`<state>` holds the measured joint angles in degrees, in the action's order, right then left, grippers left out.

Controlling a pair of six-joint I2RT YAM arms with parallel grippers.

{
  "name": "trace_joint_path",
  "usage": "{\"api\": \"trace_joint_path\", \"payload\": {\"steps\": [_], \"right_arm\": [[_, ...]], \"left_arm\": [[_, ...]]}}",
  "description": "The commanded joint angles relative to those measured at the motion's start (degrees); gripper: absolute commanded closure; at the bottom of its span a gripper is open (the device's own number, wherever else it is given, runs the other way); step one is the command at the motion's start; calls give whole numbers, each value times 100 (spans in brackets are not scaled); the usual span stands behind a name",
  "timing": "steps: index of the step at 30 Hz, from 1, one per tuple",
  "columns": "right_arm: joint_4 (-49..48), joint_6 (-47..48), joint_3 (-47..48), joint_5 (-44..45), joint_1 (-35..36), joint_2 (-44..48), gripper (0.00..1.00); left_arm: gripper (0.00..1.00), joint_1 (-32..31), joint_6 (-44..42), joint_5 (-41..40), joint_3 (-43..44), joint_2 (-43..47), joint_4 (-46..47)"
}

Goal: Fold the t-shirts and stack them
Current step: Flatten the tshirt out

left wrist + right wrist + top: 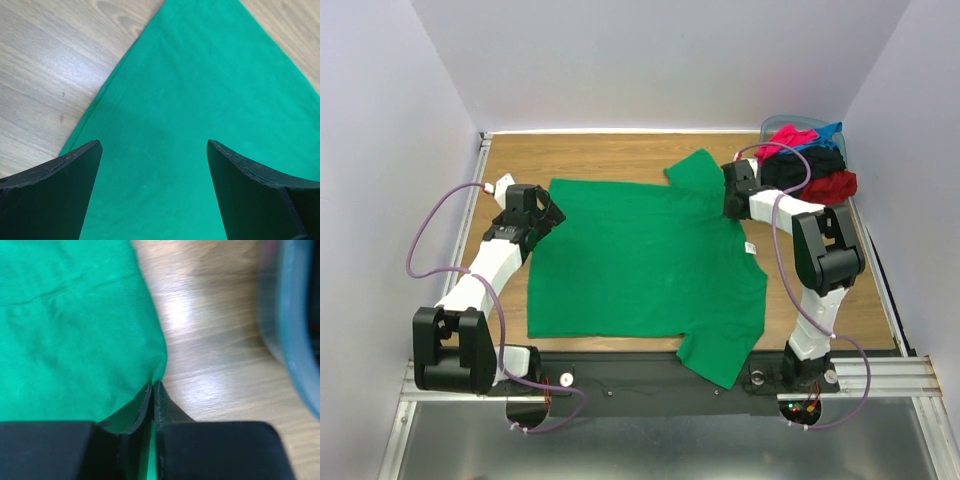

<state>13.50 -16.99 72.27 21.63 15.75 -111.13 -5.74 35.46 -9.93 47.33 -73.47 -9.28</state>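
green t-shirt [640,255] spread flat on the tabletop [610,150]; my right end effector [152,387] is pressed together, pinching the edge of its far right sleeve; my left end effector [154,145] hangs spread wide over its far left corner; other t-shirts [810,165] heaped in the bin [772,124], far right.

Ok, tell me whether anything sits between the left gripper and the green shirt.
Nothing visible does. The left gripper is open right over the green shirt near its edge, with only bare cloth showing beneath it. The right gripper is shut on the shirt's edge by the far sleeve.
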Motion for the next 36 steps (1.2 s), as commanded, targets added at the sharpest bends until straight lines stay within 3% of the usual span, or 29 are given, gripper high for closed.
{"api": "trace_joint_path", "payload": {"steps": [1,6,9,15,17,20,23,32,36], "right_arm": [[-67,-50,103,-492,103,311,93],[380,-365,243,288,779,601,94],[706,-919,419,894,1622,575,94],[1085,-1972,964,1186,2791,-337,88],[1172,-2106,1192,1160,2968,-680,78],[1383,-2080,1623,1194,3241,-1077,44],[1410,-2010,1633,1221,3391,-841,24],[1401,-1983,334,1572,3400,951,3],[1401,-1852,-80,1476,3225,1217,5]], "left_arm": [[2,-15,48,-132,22,281,119],[2,-33,92,-114,-57,246,146],[2,-33,92,-114,-119,211,154],[2,-41,75,-123,-198,149,172],[2,-41,57,-105,-198,140,163],[1,-41,22,-97,-233,123,172],[2,-41,22,-70,-242,70,181],[2,-112,31,185,-260,-264,479],[2,-173,13,194,-259,-466,558]]}}
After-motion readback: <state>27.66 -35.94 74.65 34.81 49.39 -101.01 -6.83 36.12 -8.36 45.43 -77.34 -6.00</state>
